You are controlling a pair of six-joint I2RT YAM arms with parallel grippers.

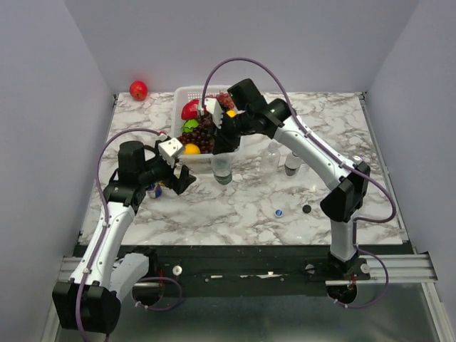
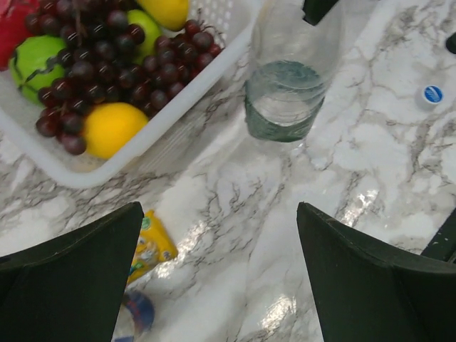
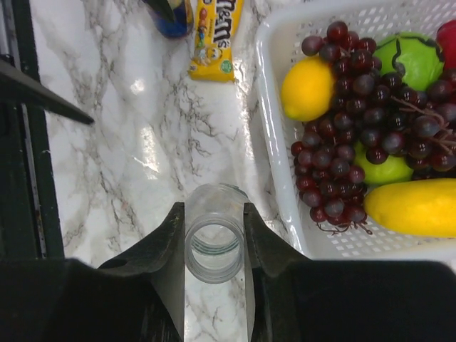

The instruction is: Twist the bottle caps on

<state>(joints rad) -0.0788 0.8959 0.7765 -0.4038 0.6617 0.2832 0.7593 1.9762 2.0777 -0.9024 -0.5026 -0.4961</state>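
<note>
The blue cap (image 1: 278, 212) and the black cap (image 1: 306, 209) lie loose on the table (image 1: 342, 128), close to each other, in front of the right arm's base and well apart from any bottle mouth. A white-green cap cannot be made out in these views.

The bottle (image 1: 222, 169) you are working on hangs in the air just in front of the fruit basket (image 1: 178, 91). Its mouth is open and bare. Your right gripper (image 3: 212, 221) is clamped on its neck, one finger touching each side, so the bottle is steadied. Two other bottles (image 1: 271, 155) stand to its right, near the caps.

Your left gripper (image 2: 219, 210) has its jaws spread wide and carries nothing. It hovers over the marble left of the held bottle, above a yellow sweet packet (image 2: 153, 246) and a can (image 2: 139, 313).

So you look to be at the start of the first capping: the bottle is secured and no cap has been fetched yet. The next move likely falls to your left arm. It has to close on the held bottle and take it over from the right gripper. The cap is tiny and flat, so centre the right hand's fingers well on it later or it may skid. Keep the right hand's hold firm until the left gripper has the bottle, then let go so the right hand can fetch a cap.
</note>
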